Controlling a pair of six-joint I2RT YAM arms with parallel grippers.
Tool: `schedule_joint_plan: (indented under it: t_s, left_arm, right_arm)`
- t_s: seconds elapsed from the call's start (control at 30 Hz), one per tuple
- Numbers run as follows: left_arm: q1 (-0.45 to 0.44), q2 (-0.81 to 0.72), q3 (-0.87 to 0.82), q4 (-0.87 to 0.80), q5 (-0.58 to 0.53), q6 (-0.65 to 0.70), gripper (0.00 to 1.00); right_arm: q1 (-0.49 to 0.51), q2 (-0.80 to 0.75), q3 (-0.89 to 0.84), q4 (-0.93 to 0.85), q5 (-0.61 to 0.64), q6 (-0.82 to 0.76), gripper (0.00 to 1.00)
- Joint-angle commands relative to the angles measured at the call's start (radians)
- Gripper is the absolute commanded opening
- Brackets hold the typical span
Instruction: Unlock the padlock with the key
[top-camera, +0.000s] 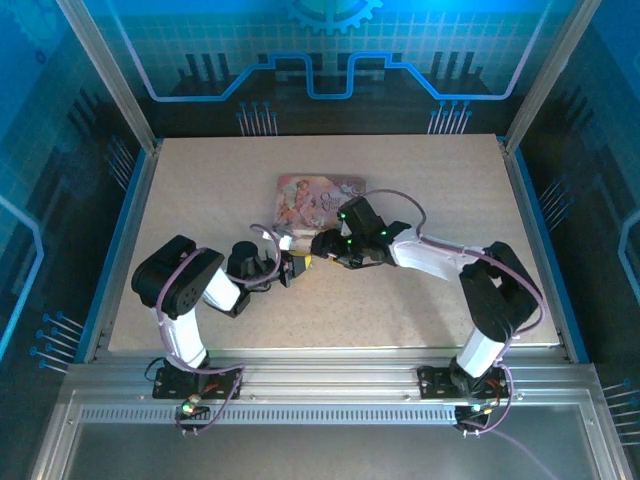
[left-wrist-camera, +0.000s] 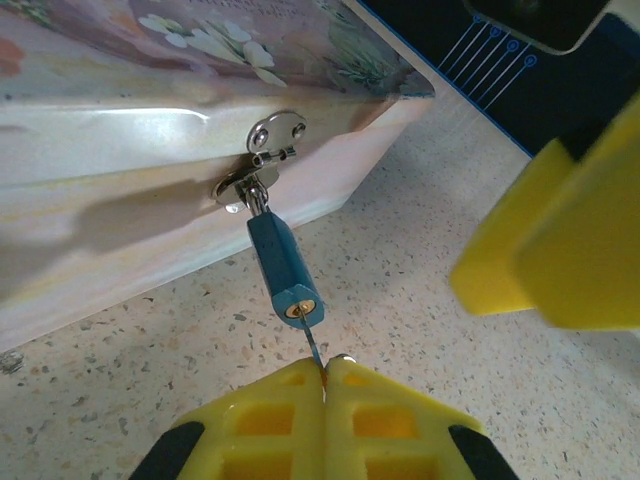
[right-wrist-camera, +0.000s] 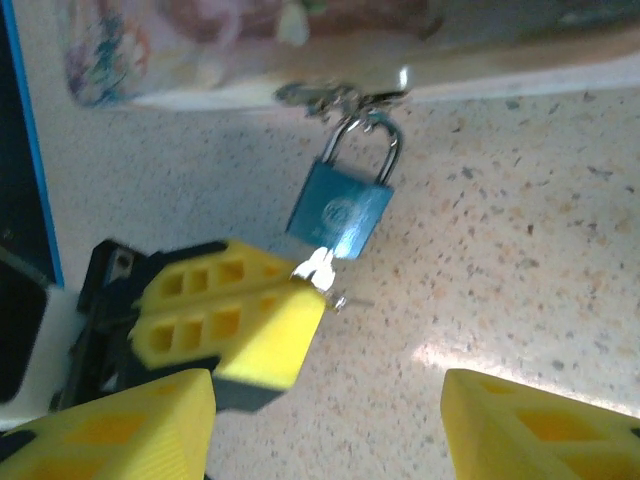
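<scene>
Left pincer (left-wrist-camera: 325, 372) w/ key (left-wrist-camera: 314, 346) at padlock (left-wrist-camera: 283, 265), tin (left-wrist-camera: 120, 150) behind.

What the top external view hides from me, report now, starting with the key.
Observer: In the left wrist view, the left tool is shut on the key, its tip at the keyhole of the padlock.
Operator: Say whether it's locked.
Observer: The shackle is closed, hooked through the hasp on the tin.
Operator: Now the other arm.
Observer: The right tool is open, holding nothing.
</scene>
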Motion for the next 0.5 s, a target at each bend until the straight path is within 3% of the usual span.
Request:
schedule_joint_plan:
  t_s: [0.0, 0.47]
  left_arm:
    - [-0.009, -0.011, -0.015, 0.042, -0.003, 0.047, 0.00]
    - [-0.010, -0.015, -0.027, 0.036, -0.002, 0.060, 0.00]
  right_arm:
    - [0.024, 0.065, 0.051, 0.046, 0.058, 0.045, 0.62]
    - [0.064, 0.188, 0.132, 0.070, 0.167, 0.129, 0.63]
